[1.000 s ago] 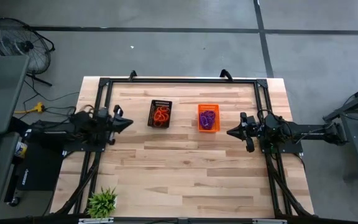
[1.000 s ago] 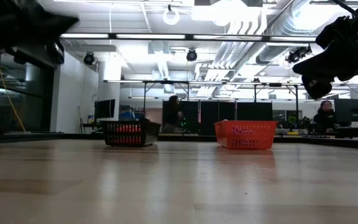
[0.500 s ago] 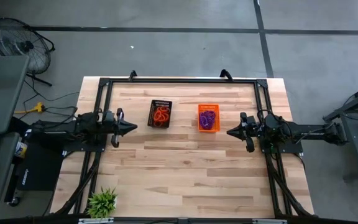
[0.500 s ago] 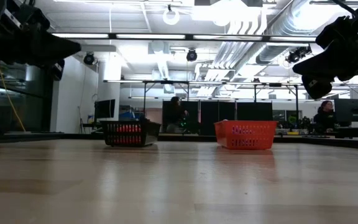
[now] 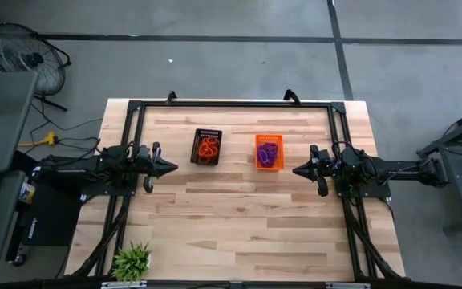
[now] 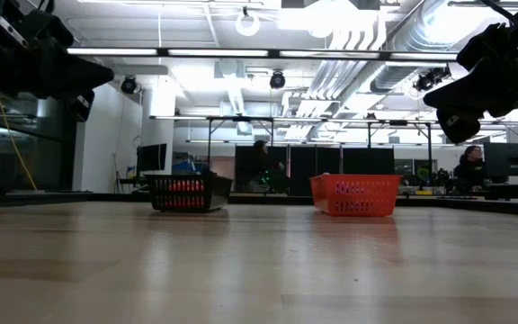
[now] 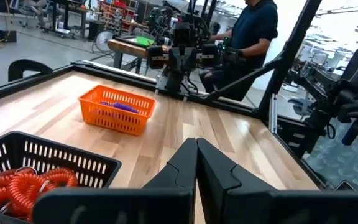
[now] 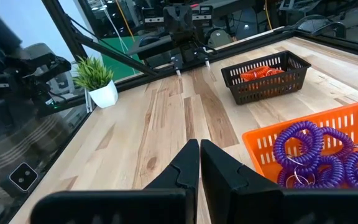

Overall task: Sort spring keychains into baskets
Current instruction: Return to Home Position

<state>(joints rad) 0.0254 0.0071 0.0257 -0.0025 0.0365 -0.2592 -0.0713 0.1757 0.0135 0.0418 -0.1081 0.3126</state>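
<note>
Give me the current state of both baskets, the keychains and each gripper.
black basket: upright on the table, partly filled.
orange basket: upright, partly filled.
orange-red keychains: heaped inside the black basket.
purple keychains: heaped inside the orange basket.
left gripper: fingers shut, empty, raised beside the black basket.
right gripper: fingers shut, empty, raised beside the orange basket.

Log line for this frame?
left claw shut, near black basket | right claw shut, near orange basket | orange keychains in black | purple keychains in orange
</note>
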